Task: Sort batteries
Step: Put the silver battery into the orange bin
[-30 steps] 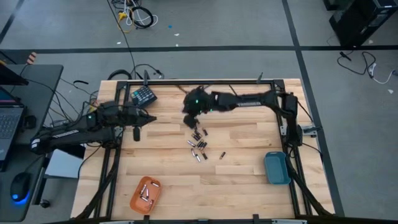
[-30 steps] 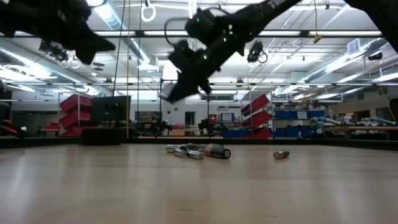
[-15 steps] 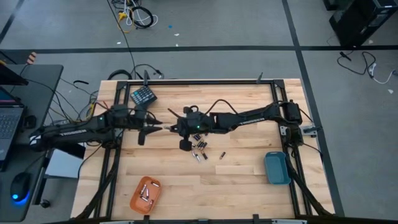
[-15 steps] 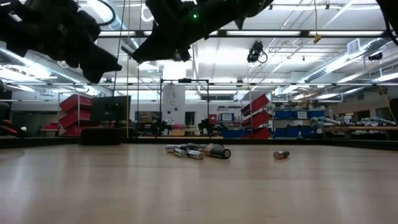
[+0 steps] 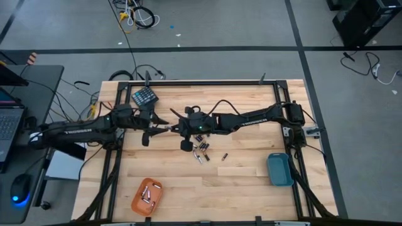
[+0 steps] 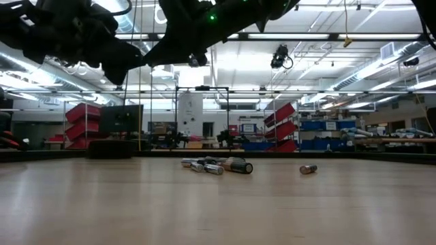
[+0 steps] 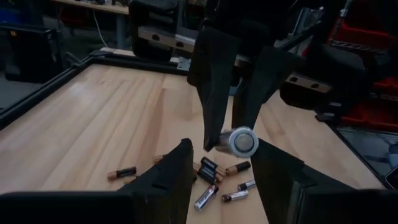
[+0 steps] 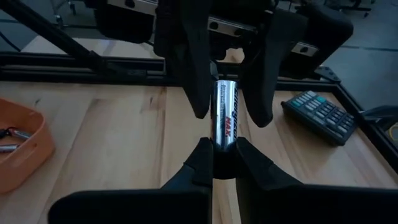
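Note:
High over the table's middle, my right gripper is shut on one silvery battery. My left gripper faces it, open. Its fingers stand on either side of the battery's free end, seemingly without touching it. A loose pile of batteries lies on the wood below, and a single one lies to its right. In the left wrist view the held battery's round end shows between my left gripper's fingers. My right gripper pinches the battery's end nearest it between its two fingertips. The fingers come roughly level from the table's right and lie along the battery. The rest of the battery sticks out past the fingertips toward the left gripper, lifted clear of the table.
An orange tray with a few batteries lies near the front left. A blue tray lies at the right. A dark teal keypad block lies at the far left. A dark frame runs round the table.
My right gripper has swung from above the pile toward the table's left, risen and tipped up to nearly level, carrying the battery. It has kept still for the last half second. My left gripper has moved toward the table's right until its fingers flank the battery.

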`<action>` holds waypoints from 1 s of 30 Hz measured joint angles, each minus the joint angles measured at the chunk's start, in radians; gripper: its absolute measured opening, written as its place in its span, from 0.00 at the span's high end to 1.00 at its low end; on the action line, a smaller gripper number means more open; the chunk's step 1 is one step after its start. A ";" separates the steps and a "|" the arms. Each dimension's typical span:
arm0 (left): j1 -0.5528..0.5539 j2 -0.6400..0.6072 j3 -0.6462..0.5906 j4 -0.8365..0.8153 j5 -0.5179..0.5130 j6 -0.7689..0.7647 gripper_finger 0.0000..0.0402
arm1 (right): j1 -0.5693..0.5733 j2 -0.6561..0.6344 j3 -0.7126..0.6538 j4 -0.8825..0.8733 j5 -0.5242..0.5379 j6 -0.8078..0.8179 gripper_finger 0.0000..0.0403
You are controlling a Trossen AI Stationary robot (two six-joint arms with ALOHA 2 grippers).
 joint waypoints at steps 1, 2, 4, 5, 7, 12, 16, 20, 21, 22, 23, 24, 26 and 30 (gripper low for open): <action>0.000 0.007 0.000 0.010 0.000 0.000 0.61 | 0.000 0.000 0.000 0.000 0.001 0.000 0.94; 0.000 0.012 0.000 0.019 0.000 0.000 0.61 | 0.000 0.000 0.000 -0.001 0.002 -0.001 0.94; 0.000 0.020 0.000 0.028 -0.001 0.000 0.61 | 0.000 0.000 0.000 -0.002 0.002 -0.001 0.94; 0.000 0.023 0.000 0.034 -0.002 0.000 0.61 | 0.000 0.000 0.000 -0.002 0.002 -0.001 0.94; 0.000 0.024 0.000 0.040 -0.003 0.000 0.61 | 0.000 0.000 0.001 -0.002 0.002 -0.002 0.94; 0.000 0.024 0.000 0.042 -0.007 0.000 0.69 | -0.001 0.000 0.001 -0.002 0.004 -0.002 0.94; -0.001 0.023 0.000 0.045 -0.007 0.000 0.81 | -0.002 0.000 0.001 -0.003 0.010 -0.001 0.94; 0.000 0.023 0.000 0.054 -0.018 0.001 0.94 | -0.004 -0.001 0.001 -0.008 0.010 0.002 0.94; 0.000 0.023 0.000 0.054 -0.019 0.000 0.96 | -0.004 -0.001 0.001 -0.010 0.009 0.003 0.94; 0.000 0.023 0.000 0.053 -0.019 -0.001 0.96 | -0.004 -0.001 0.001 -0.013 0.009 0.004 0.93; 0.000 0.024 0.000 0.053 -0.019 -0.004 0.96 | -0.004 -0.001 0.001 -0.016 0.008 0.004 0.92; 0.000 0.024 0.000 0.054 -0.019 -0.008 0.96 | -0.004 -0.001 0.002 -0.018 0.007 0.003 0.91; 0.000 0.024 0.000 0.056 -0.020 -0.023 0.96 | -0.003 -0.001 0.003 -0.019 0.004 0.006 0.88; 0.000 0.024 0.000 0.057 -0.022 -0.043 0.96 | -0.002 0.000 0.003 -0.023 -0.001 0.031 0.83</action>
